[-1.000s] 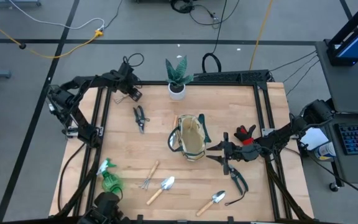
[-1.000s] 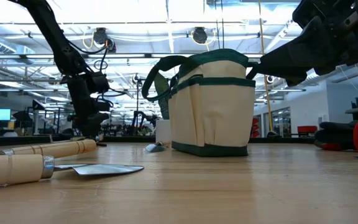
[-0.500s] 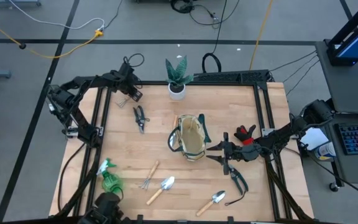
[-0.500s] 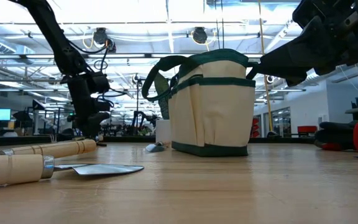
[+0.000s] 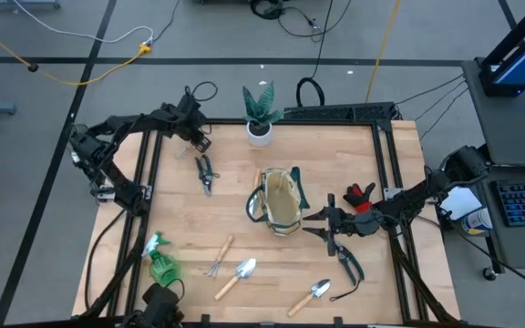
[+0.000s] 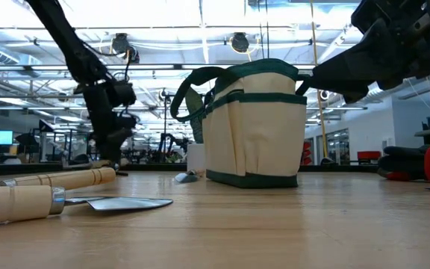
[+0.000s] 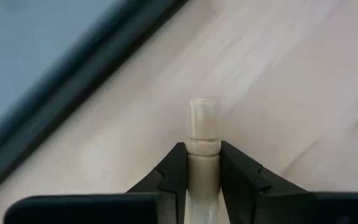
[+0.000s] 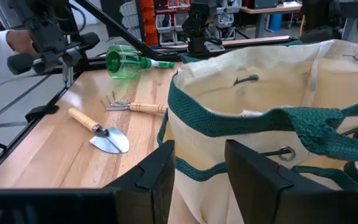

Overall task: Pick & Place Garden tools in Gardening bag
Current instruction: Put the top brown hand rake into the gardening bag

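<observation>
Beige canvas with dark green trim marks your gardening bag (image 5: 282, 201), standing upright near the middle of the tabletop (image 5: 235, 187), its mouth open and its loop handles flopped outward. Your right tool (image 5: 310, 224) hangs at the bag's right side, fingers partly open and gripping nothing; from its wrist you look straight over the bag's rim. Just in front of that arm lie dark-handled pruners (image 5: 346, 261) and just behind it a small red item (image 5: 361, 194) near the right edge. Along the front edge you have a silver trowel (image 5: 312, 295), a second trowel (image 5: 236, 276), a hand fork (image 5: 219, 258) and, toward the front left corner, a green spray bottle (image 5: 160, 261). A second pair of pruners (image 5: 205, 171) lies left of the bag. Your left tool (image 5: 196, 138) sits at the back left corner, its fingers (image 7: 174, 175) closed on a pale wooden handle (image 7: 203, 128) raised over the wood. A potted plant (image 5: 261, 111) stands at the back edge.
</observation>
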{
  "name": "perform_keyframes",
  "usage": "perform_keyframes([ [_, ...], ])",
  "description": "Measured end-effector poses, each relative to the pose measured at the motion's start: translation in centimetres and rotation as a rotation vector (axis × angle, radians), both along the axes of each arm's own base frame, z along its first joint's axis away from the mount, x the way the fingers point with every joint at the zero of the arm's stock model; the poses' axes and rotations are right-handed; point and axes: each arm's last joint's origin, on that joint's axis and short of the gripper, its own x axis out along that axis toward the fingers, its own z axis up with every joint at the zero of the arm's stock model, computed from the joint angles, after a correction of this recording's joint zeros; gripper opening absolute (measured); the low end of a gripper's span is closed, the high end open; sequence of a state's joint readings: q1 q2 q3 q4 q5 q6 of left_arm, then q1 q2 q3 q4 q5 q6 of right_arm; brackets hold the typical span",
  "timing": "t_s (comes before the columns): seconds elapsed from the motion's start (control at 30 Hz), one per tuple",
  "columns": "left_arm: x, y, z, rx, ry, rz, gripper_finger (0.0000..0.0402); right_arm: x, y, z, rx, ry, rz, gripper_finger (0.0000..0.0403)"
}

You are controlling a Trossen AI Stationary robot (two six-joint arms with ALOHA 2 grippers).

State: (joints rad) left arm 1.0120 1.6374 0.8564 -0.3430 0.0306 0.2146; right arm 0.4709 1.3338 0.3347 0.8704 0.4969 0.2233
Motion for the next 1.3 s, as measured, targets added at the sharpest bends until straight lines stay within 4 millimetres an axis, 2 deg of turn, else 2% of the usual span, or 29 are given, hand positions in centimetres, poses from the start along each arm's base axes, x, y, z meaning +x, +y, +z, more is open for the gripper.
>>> perform_keyframes([
  [0.2,0.6,-0.7,1.6,0.049,-0.025,-0.027,0.0071,0.0,0.0,0.1,0.004,-0.007,0.000,0.0134],
  [0.4,1.5,-1.6,2.4,0.072,-0.045,-0.062,0.0071,0.0,0.0,0.1,0.006,-0.012,0.000,0.0134],
  [1.3,7.1,-6.2,2.8,0.113,-0.101,-0.303,0.0071,0.0,0.0,0.2,0.010,-0.021,0.000,0.0134],
])
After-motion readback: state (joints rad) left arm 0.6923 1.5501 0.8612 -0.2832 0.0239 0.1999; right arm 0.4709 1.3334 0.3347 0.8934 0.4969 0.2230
